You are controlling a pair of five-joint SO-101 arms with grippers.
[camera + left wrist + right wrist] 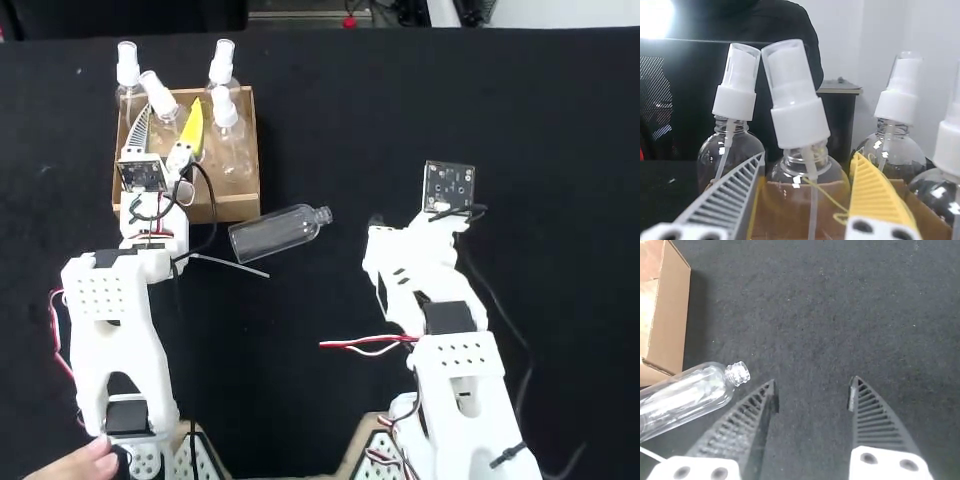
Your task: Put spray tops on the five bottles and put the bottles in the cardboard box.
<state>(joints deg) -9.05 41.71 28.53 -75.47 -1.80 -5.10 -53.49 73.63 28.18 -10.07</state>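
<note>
Black cloth [520, 100] covers the table in the high view. At its far left stands the cardboard box [235, 208], with four bottles wearing spray tops in or at it. The left gripper [172, 105] reaches into the box around one of them, the tilted spray bottle [160, 95]. The uncapped bottle [275, 232] lies on its side on the cloth just beside the box, between the two arms. Its long axis runs across the table and its open neck points toward the right arm [420, 270]. A thin white tube [230, 264] lies near its base; whether a spray top is attached is hidden.

From the left wrist, the left gripper [807, 157] has one grey and one yellow jaw set against opposite sides of the tilted spray bottle [795, 100], apparently grasping it. Other capped bottles stand around.

From the right wrist, the right gripper [813, 382] hovers over bare cloth with its jaws spread, holding nothing. The uncapped bottle [687, 392] lies just beside one jaw tip, neck nearest it, and the cardboard box [665, 315] sits beyond. The free right arm looks better placed to take this last bottle.
</note>
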